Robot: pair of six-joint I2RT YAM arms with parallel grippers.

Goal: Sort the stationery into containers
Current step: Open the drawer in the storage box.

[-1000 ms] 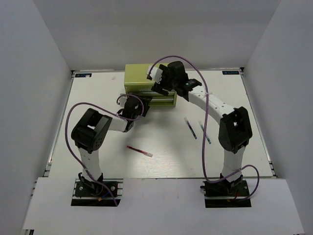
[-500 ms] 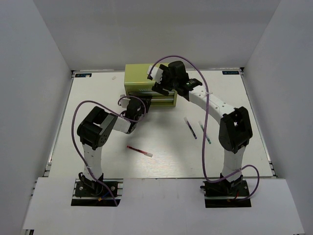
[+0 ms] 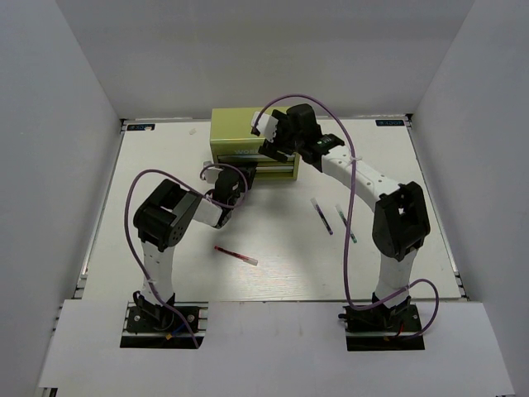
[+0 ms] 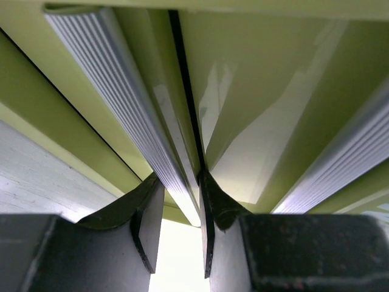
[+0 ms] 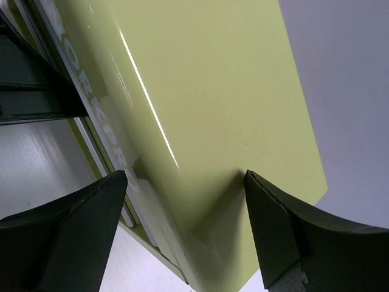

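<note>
Left tool [image 4: 179, 191] pinching a handle strip [image 4: 121, 103] on the cabinet [image 5: 200, 79] front; right tool [image 5: 185, 188] spread over its top. My worry: pinch slips, or cabinet slides

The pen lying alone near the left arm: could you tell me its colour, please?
Red, with a pale tip; the pen shows best in the top external view.

White table [image 3: 165, 157], plain white walls [image 3: 50, 124] on three sides, even light.
</note>
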